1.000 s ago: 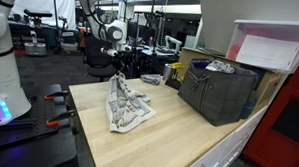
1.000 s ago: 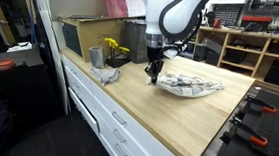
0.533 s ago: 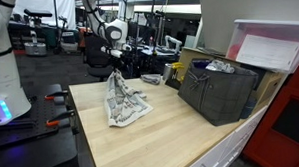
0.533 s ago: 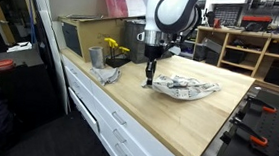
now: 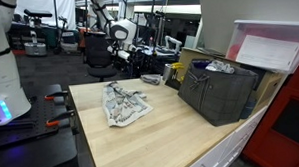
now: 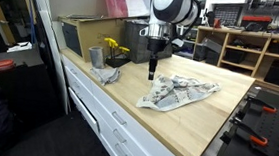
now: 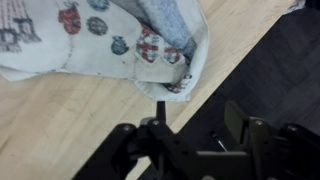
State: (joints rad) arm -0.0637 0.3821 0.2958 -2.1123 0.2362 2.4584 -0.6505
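"Exterior views, both of them: what takes up the most room?"

"The long wooden table (image 5: 181, 127), which stands on white drawers (image 6: 106, 116). The white arm (image 6: 170, 5) reaches over it. In an exterior view a dark crate (image 5: 220, 91) sits at one end of the tabletop, with a clear, white-lidded bin (image 5: 273, 44) behind it."

"And the patterned cloth (image 6: 184, 92), where is it?"

"Lying loosely spread on the bare wood, well apart from the crate. It's pale, printed with small emblems. The wrist view shows red and blue ones, and a corner folded over on itself."

"Is the gripper (image 6: 152, 75) on it?"

"No. It hangs over the cloth's edge, pointing straight down, with clear air between fingertips and fabric. In the wrist view its jaws stand apart and hold nothing. Only wood, the cloth's corner and the dark floor show beyond them."

"Anything smaller?"

"A metal cup (image 6: 95, 56) near the back wall, and something yellow just beside it. A crumpled grey rag (image 6: 108, 76) lies in front of the cup, near the table's edge."
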